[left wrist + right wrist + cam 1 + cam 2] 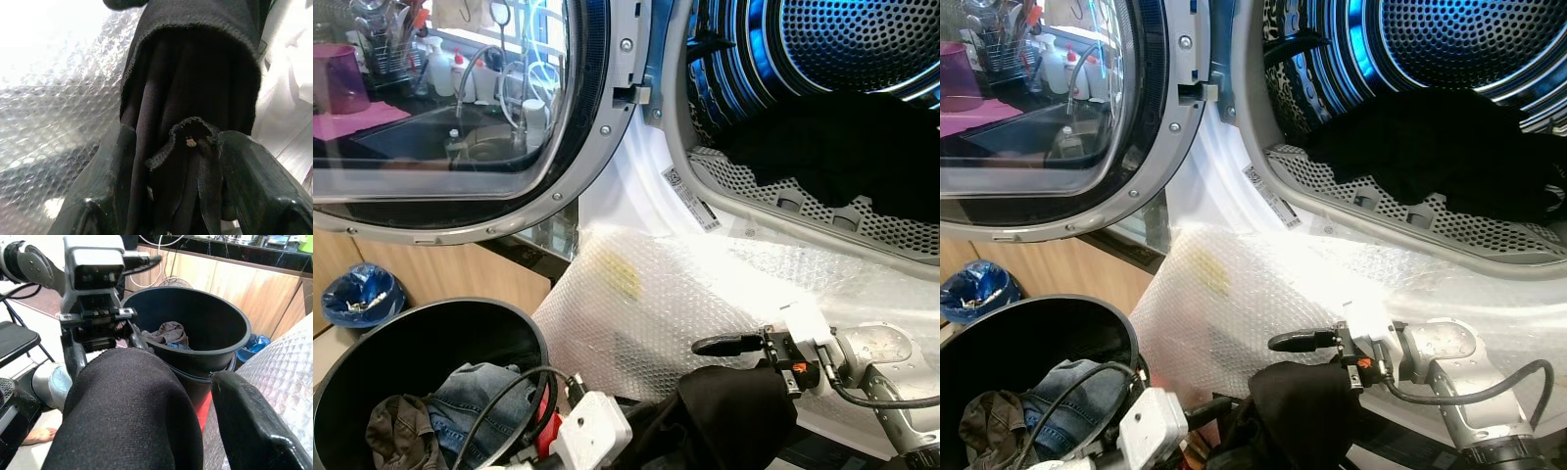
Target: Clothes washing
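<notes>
Tools on the black garment [724, 416]

Our left tool [188, 161] is open around its bunched hem; right tool [729, 345] is in the garment at twelve o'clock. Soft, limp cloth — we'd pinch folds.

I am seeing no text I can read. A white label strip [690, 199] is sitting on the washing machine's white door frame [636, 186], carrying small dark print and a square mark, but it is too small for me to make out.

Black garment [729, 416] bunched below washer opening, dark clothes [842, 147] inside drum [862, 49]
</notes>
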You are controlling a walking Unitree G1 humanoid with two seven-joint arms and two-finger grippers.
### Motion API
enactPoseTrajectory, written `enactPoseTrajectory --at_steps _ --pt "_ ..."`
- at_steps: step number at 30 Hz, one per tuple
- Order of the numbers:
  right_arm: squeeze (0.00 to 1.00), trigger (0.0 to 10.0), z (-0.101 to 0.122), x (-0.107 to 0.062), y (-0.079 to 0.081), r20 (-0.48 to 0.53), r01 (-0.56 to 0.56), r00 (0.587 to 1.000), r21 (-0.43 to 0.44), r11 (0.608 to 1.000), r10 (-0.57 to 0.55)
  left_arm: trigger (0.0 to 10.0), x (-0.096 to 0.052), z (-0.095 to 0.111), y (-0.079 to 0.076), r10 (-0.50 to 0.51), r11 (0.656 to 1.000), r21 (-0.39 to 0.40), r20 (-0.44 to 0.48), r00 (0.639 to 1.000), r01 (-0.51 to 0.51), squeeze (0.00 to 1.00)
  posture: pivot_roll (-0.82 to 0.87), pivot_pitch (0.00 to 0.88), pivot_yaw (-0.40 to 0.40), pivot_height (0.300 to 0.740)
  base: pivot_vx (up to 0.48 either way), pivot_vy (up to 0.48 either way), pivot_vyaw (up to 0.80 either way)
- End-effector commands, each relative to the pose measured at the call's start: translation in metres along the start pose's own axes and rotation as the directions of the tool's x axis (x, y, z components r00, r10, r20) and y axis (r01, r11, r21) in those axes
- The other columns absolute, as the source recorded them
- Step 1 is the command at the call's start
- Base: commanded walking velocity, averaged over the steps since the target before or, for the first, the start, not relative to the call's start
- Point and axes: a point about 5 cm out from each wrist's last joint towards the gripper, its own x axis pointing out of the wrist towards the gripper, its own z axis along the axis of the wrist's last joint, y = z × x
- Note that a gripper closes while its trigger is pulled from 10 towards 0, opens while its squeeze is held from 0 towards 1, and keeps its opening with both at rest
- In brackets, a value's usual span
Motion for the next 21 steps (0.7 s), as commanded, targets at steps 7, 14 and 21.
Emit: enactPoseTrajectory --at_steps 7,14,21 --pt "0.00 10.0 0.012 -0.005 -0.003 -0.014 -0.009 1.000 -0.052 0.999 0.008 10.0 0.023 -0.016 -0.006 -0.192 0.981 -0.034 -0.026 0.981 0.191 0.00 0.09 0.069 -0.146 0.740 0.000 0.000 0.00" --pt "0.00 10.0 0.013 -0.007 -0.002 -0.015 -0.011 1.000 -0.055 0.998 0.011 10.0 0.032 -0.017 0.000 -0.217 0.975 0.042 -0.033 0.976 0.219 0.00 0.08 0.068 -0.147 0.740 0.000 0.000 0.00" --pt "0.00 10.0 0.013 -0.008 -0.002 -0.016 -0.014 1.000 -0.054 0.998 0.013 0.0 0.050 -0.014 0.012 -0.182 0.979 0.092 0.008 0.983 0.181 0.00 0.07 0.066 -0.156 0.740 0.000 0.000 0.00"
